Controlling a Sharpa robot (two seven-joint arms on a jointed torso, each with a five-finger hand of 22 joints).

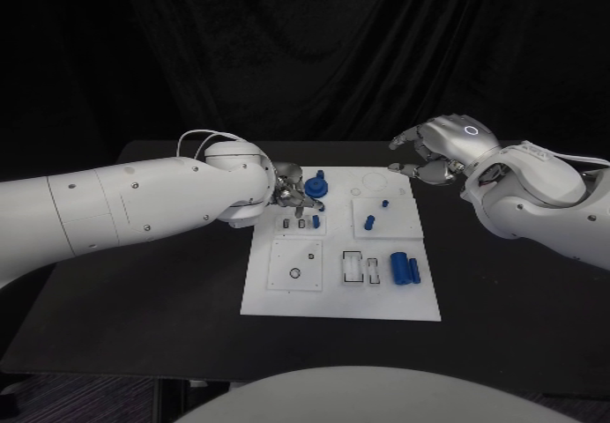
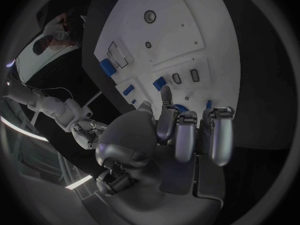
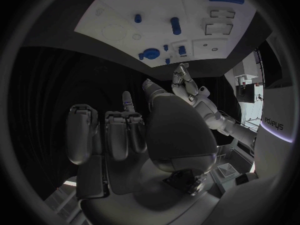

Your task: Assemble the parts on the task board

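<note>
Overhead, black worktop (image 1: 140,308) against dark drapes, white board (image 1: 341,300) lying flat at its middle. On the board: round blue part (image 1: 316,185) near the far edge, small blue peg (image 1: 370,222) on the raised right panel, pair of blue cylinders (image 1: 405,268) side by side near the right edge. Left hand (image 1: 288,189) low over the board's far-left corner, fingers curled beside the round part; holding anything or not, cannot tell, fingertips hidden under the wrist. Right hand (image 1: 432,154) raised off the board's far-right corner, fingers bent loosely, holding nothing. Slots in the left panels small but plain to see
</note>
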